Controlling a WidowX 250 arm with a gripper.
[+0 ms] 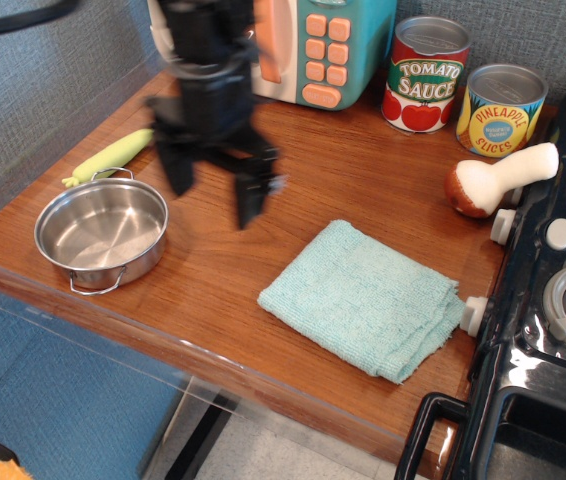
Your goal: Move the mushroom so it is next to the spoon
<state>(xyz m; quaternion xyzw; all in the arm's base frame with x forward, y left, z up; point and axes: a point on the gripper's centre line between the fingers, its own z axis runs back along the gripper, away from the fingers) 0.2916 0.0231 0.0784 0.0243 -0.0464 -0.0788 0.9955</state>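
The mushroom (498,180) lies on its side at the right edge of the wooden counter, reddish-brown cap to the left, cream stem pointing right toward the stove. The spoon (110,156) shows only its pale yellow-green handle at the far left, behind the steel pot; its bowl is hidden. My gripper (213,190) hangs open and empty above the counter's left-middle, blurred with motion, between the pot and the cloth, far from the mushroom.
A round steel pot (101,233) sits front left. A folded teal cloth (365,297) lies at the centre front. A tomato sauce can (425,74) and a pineapple can (501,109) stand at the back right. A toy microwave (313,45) is behind, a black stove (558,300) at right.
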